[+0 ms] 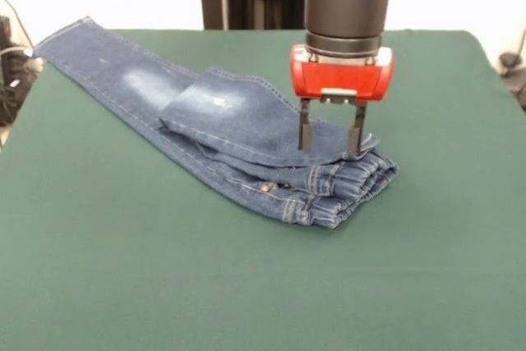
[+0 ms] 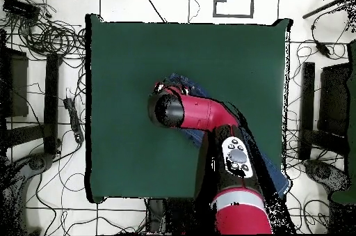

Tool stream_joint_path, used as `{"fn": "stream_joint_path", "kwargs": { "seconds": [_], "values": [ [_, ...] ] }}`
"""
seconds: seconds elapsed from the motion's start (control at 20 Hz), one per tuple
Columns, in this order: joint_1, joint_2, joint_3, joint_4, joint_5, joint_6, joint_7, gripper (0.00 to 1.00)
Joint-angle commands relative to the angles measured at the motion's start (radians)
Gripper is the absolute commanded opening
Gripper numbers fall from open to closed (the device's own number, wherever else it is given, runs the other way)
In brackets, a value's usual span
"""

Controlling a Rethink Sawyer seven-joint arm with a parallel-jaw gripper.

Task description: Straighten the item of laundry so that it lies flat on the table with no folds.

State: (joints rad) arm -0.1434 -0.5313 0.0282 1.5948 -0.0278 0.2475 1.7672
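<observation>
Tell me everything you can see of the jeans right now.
The jeans are small, blue denim with faded pale patches and a gathered waistband facing the camera. They lie folded on the green table: one leg stretches toward its far corner, the other is doubled back over the top. The end effector, fingers open, touches the upper layer near the waistband.

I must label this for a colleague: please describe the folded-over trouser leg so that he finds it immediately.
On the dark green cloth table lie small blue denim jeans. Under the red gripper, one leg is doubled back over the other; it bears the faded patch nearer the open fingers.
</observation>
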Motion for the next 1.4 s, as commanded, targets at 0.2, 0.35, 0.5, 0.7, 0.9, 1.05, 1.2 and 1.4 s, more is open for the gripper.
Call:
{"fn": "stream_joint_path", "kwargs": {
  "seconds": [0.2, 0.35, 0.5, 0.7, 0.9, 1.05, 1.2, 1.4],
  "values": [
    [0.061, 0.105, 0.001, 0.112, 0.031, -0.021, 0.222, 1.00],
    [0.078, 0.102, -0.011, 0.114, 0.057, -0.014, 0.252, 1.00],
    [0.091, 0.097, -0.015, 0.119, 0.073, -0.008, 0.260, 1.00],
    [0.111, 0.087, -0.020, 0.127, 0.104, 0.004, 0.278, 1.00],
    [0.097, 0.084, 0.021, 0.142, 0.123, -0.031, 0.270, 1.00],
    [0.083, 0.092, 0.047, 0.127, 0.134, -0.047, 0.255, 1.00],
    [0.054, 0.098, 0.065, 0.149, 0.124, -0.089, 0.244, 1.00],
    [0.048, 0.127, 0.055, 0.118, 0.118, -0.103, 0.229, 1.00]
  ]
}}
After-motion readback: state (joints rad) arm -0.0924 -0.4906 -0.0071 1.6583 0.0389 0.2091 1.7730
